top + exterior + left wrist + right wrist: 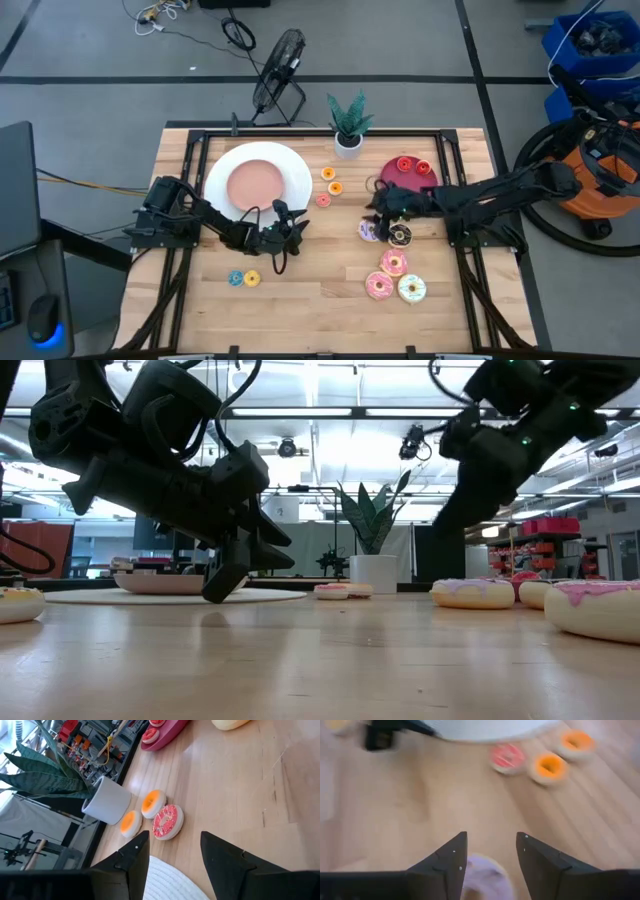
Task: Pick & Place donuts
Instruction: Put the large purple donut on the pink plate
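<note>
Wooden slats of the table (pixel 320 290) carry the donuts and plates we see from above. Our left gripper (pixel 283 240) hangs just off the white plate (pixel 290 165) at its 5 o'clock, fingers apart and empty. Our right gripper (pixel 375 212) sits at the table's centre-right, fingers spread over the purple donut (pixel 368 231), with the chocolate donut (pixel 399 236) at that one's 3 o'clock. Three frosted donuts (pixel 394 280) cluster at 5 o'clock; small orange rings (pixel 331 180) lie near the potted plant (pixel 349 125).

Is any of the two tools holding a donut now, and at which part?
Nothing is held. The left tool is open and empty near the white plate; the right tool is open above the purple donut, not gripping.
</note>
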